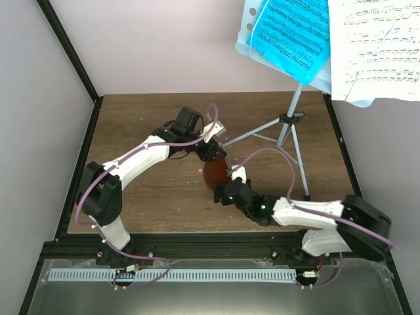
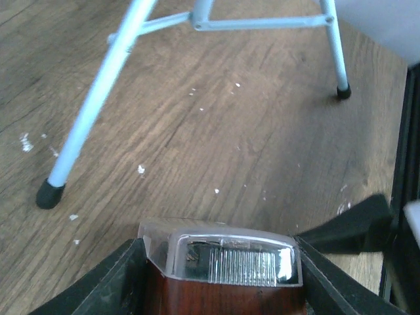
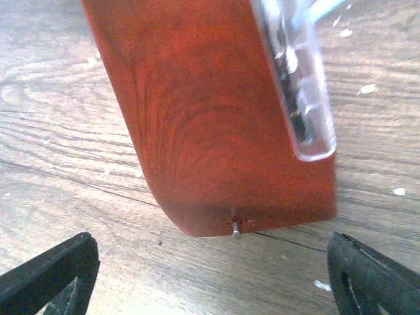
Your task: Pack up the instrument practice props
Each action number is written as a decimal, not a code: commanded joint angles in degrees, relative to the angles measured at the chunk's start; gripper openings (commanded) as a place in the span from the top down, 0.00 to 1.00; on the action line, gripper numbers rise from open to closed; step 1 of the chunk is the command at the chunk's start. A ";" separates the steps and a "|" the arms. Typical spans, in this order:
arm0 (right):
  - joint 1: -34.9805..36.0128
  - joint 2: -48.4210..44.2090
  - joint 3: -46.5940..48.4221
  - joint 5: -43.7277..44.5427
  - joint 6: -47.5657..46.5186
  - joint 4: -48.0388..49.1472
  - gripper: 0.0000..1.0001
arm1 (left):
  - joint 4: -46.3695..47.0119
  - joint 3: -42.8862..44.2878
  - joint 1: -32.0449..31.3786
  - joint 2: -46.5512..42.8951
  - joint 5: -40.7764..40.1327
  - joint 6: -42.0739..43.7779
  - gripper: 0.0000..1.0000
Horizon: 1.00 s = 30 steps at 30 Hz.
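The red-brown metronome (image 1: 214,174) with its clear cover stands at the table's middle. My left gripper (image 1: 213,156) is shut on its upper part; in the left wrist view the fingers (image 2: 115,282) press both sides of the metronome (image 2: 226,262). My right gripper (image 1: 227,191) is open just in front of the metronome's base (image 3: 210,118), its fingers (image 3: 52,275) spread wide and touching nothing. The pale blue music stand (image 1: 308,77) on its tripod (image 1: 289,125) stands at the back right, holding a blue page (image 1: 292,29) and a white page (image 1: 374,46).
The tripod legs (image 2: 98,98) with black rubber feet spread over the wooden table (image 1: 144,118) right behind the metronome. Black frame rails (image 1: 79,170) edge the table left, right and front. White walls close in the sides.
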 commanded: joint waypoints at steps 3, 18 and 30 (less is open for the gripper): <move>-0.03 -17.90 -7.17 1.73 -2.99 -2.36 0.00 | -10.00 -2.25 -5.33 -1.21 -3.18 6.95 0.49; -26.55 -29.13 -14.24 -32.19 -3.97 -3.86 0.01 | 6.16 -10.25 -0.82 -22.29 -4.88 -4.36 0.11; -34.55 -6.90 -8.67 -40.54 -8.53 7.33 0.34 | 9.09 -24.29 13.08 -38.26 -8.14 -13.18 0.06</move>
